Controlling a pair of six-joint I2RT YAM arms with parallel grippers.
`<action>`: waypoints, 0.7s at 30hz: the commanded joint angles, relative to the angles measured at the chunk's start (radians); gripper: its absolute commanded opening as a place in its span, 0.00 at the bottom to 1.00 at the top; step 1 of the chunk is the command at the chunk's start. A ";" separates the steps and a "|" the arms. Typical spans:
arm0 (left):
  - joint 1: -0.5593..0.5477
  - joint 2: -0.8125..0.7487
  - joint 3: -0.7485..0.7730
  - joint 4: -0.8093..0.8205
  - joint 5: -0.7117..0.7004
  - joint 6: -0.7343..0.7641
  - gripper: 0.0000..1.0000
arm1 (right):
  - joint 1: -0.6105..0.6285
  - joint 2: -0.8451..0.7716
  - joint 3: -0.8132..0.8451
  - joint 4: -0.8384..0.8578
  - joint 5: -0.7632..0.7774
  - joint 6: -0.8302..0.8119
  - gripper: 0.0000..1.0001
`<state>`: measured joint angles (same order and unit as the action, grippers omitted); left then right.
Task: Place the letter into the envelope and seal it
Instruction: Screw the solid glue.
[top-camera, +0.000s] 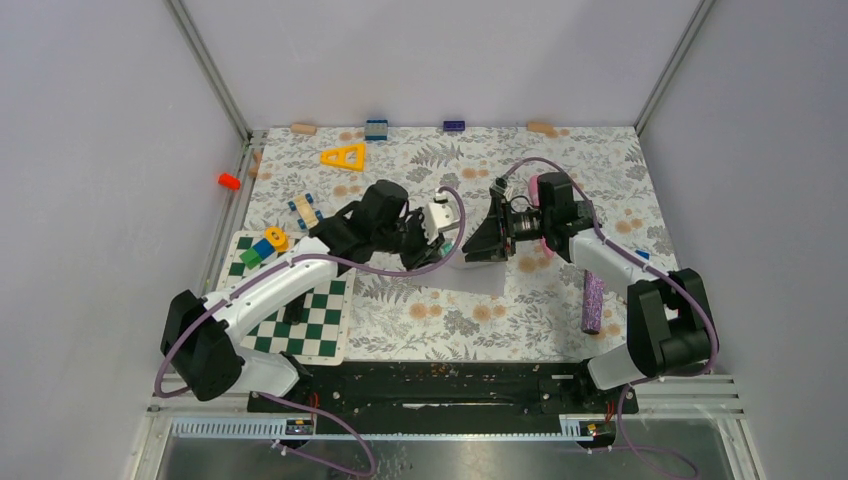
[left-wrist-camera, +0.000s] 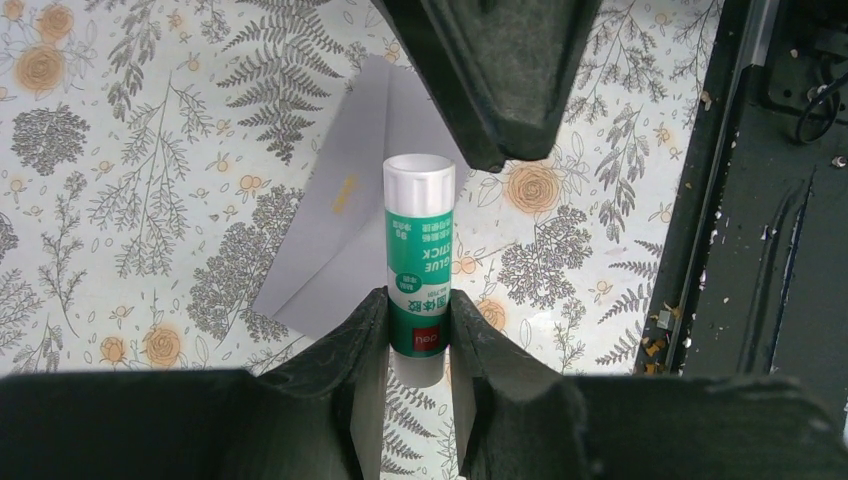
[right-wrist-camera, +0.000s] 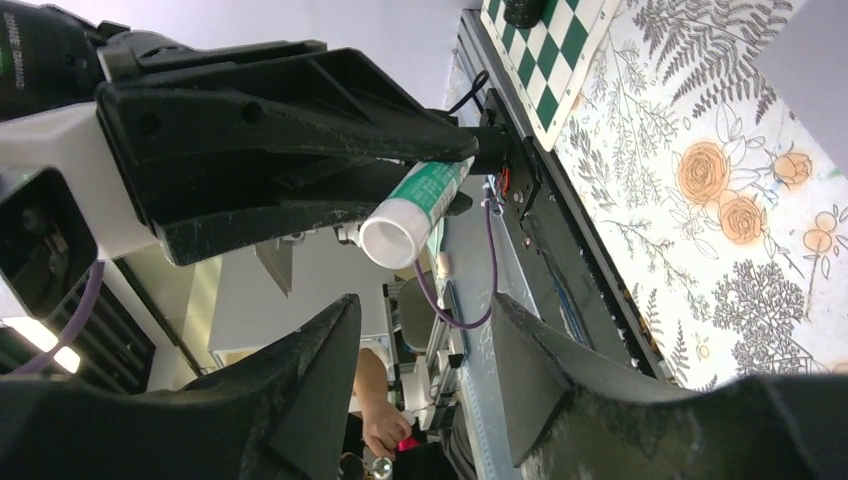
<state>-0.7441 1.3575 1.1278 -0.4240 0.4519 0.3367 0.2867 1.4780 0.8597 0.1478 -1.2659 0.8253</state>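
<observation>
Near-left corner first: the chessboard (top-camera: 310, 320) sits there, out of the action. Move in to the middle of the table and there's the envelope (left-wrist-camera: 340, 230), flat on the flowered cloth, its point seemingly folded over the body. The letter? No view shows it, so whether it's tucked inside I can't tell.

Just above the envelope, the left gripper (left-wrist-camera: 418, 310) is clamped on a green glue stick (left-wrist-camera: 418, 250) with its white cap (left-wrist-camera: 419, 175) on. Facing it is the right gripper (right-wrist-camera: 425, 305), fingers spread wide and holding nothing, lined up on that cap. So I judge this the sealing step, uncapping. Next, the right fingers must close on the cap alone and pull along the stick while the left grips firm.
</observation>
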 joint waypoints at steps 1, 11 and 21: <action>-0.034 0.020 0.031 -0.028 -0.040 0.051 0.00 | -0.006 0.019 0.089 -0.201 0.050 -0.143 0.57; -0.072 0.055 0.054 -0.053 -0.073 0.070 0.00 | -0.003 0.045 0.142 -0.386 0.119 -0.275 0.52; -0.078 0.068 0.057 -0.053 -0.083 0.070 0.00 | 0.029 0.035 0.158 -0.464 0.150 -0.336 0.49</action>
<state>-0.8135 1.4242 1.1442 -0.4915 0.3893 0.3935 0.2993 1.5192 0.9672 -0.2756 -1.1217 0.5289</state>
